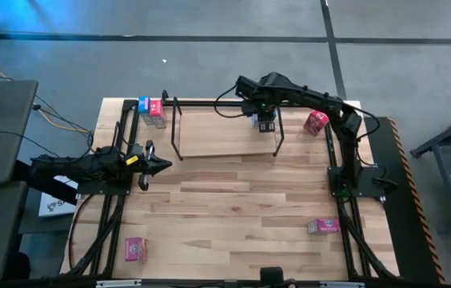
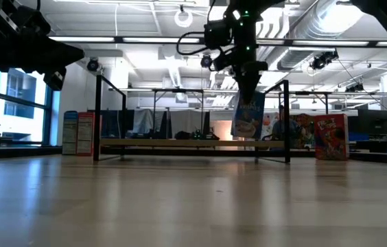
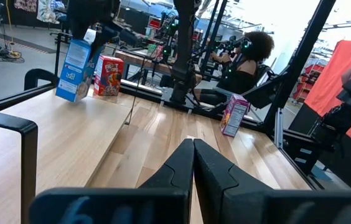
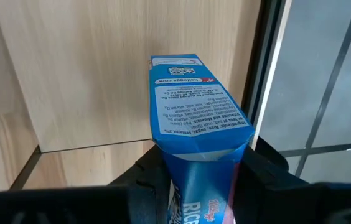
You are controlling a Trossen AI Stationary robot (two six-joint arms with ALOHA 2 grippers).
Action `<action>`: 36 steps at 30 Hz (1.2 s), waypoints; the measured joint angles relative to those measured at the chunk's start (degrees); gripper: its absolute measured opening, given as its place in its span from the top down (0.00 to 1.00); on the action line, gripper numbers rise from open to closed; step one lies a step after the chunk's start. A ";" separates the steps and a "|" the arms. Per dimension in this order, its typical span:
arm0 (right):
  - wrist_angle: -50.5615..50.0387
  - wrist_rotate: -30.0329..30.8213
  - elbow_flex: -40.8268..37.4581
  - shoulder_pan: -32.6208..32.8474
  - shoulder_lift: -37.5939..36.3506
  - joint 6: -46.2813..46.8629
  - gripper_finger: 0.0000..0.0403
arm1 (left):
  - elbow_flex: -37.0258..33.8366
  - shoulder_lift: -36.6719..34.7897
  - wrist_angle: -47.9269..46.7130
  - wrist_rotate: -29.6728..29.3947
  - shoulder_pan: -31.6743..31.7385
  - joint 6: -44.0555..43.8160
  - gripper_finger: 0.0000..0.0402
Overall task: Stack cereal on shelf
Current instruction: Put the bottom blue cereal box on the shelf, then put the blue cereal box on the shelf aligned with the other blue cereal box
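Blue cereal box — "kellogg.com" label

The high view looks straight down on the whole worktop. The low view sits at board height, facing level toward the shelf and the room behind. Each wrist view looks closely past its own fingers; all share the shelf.

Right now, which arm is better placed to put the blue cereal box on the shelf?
The right arm: its gripper already holds the blue box over the shelf. The left gripper waits shut, off the shelf's left end.
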 joint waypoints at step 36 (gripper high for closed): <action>0.23 -2.39 0.02 -0.75 -5.55 1.57 0.31 | -0.01 0.00 -0.01 0.01 0.00 0.00 0.99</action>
